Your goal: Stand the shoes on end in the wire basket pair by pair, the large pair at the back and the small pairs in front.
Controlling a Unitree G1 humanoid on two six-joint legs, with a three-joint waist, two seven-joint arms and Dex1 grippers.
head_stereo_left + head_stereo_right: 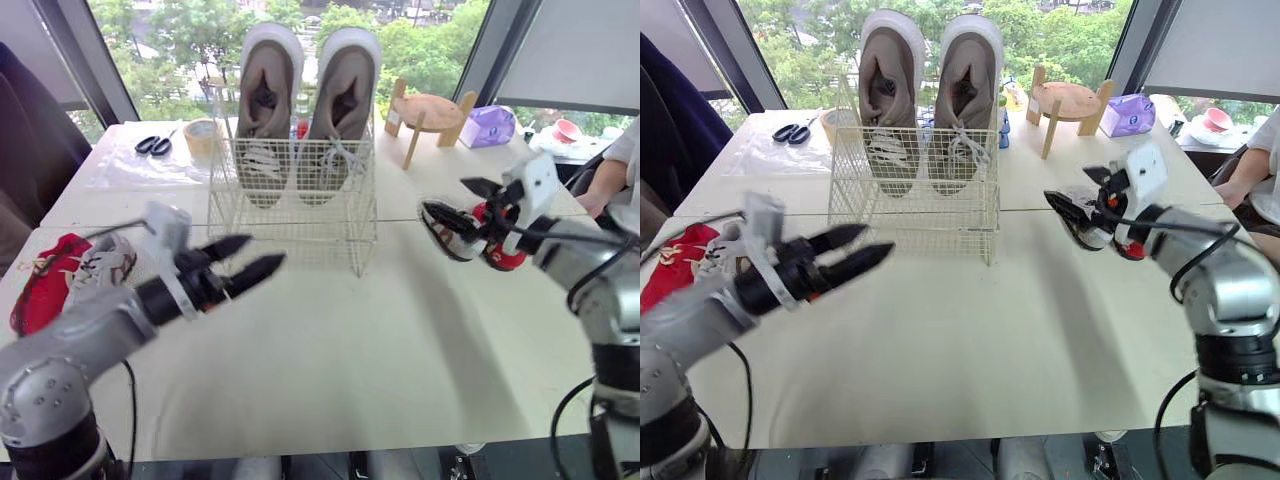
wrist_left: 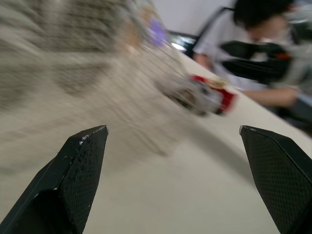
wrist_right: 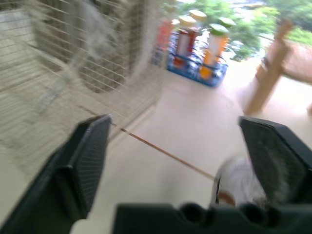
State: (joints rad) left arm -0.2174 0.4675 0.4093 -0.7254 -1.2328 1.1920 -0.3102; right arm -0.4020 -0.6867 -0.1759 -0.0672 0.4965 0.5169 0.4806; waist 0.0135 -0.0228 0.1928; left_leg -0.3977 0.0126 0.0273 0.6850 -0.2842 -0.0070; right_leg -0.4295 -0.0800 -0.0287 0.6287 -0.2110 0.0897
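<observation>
Large pair [image 1: 305, 110] is already standing on end at the back of the wire basket [image 1: 290, 228]; the front is sitting empty, with one small pair [image 1: 70, 275] lying on the table beside the left arm and another small pair [image 1: 462, 240] lying right of the basket. Left gripper [image 1: 262, 252] is hovering over the table in front of the basket, jaws wide and empty; right gripper [image 1: 445, 195] is hanging just over its small pair, jaws wide, nothing between them. Scissors [image 1: 153, 145], tape roll [image 1: 202, 135] and wooden stand [image 1: 430, 112] are sitting behind, apparently not obstructing; a person's arm [image 1: 605, 180] is resting at the table's right edge.
</observation>
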